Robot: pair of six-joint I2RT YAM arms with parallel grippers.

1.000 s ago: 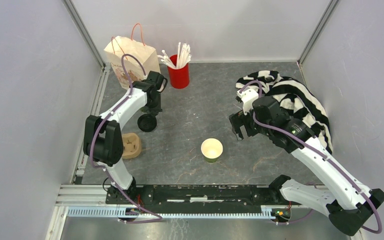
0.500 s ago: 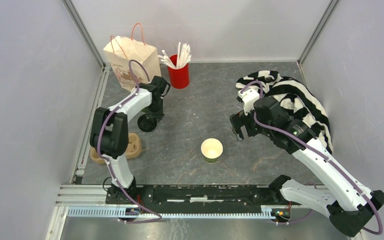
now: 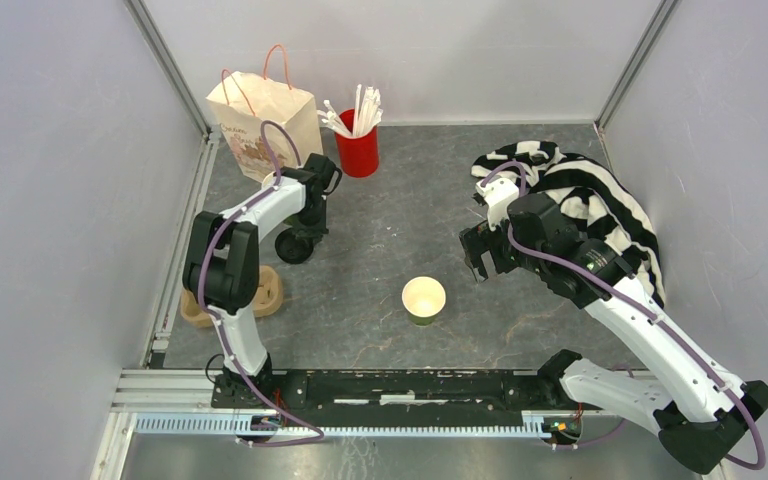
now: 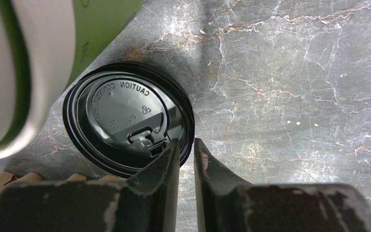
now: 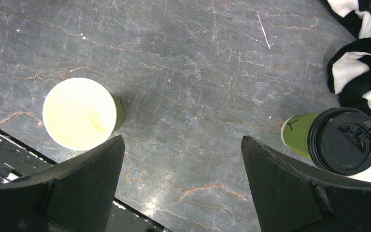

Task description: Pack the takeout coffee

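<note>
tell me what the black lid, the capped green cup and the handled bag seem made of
Black lid: likely thin moulded plastic, glossy, with embossed lettering and a recycling mark.
Capped green cup: apparently paper, going by its matte green wall.
Bag: looks like tan kraft paper, creased, with cord handles.

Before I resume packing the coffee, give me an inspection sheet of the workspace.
Surface: dark marbled table, no spills seen.
Job's things: lidded cup upright beside striped cloth; black lid at left gripper, cup beside it; paper bag back left; cardboard carrier at left edge.
Clutter: lidless cup centre, red cup of sticks.
Grippers: left barely open, right gripper wide open, both empty.
Cables: purple cables along both arms, no snag seen.
Surroundings: grey walls.
</note>
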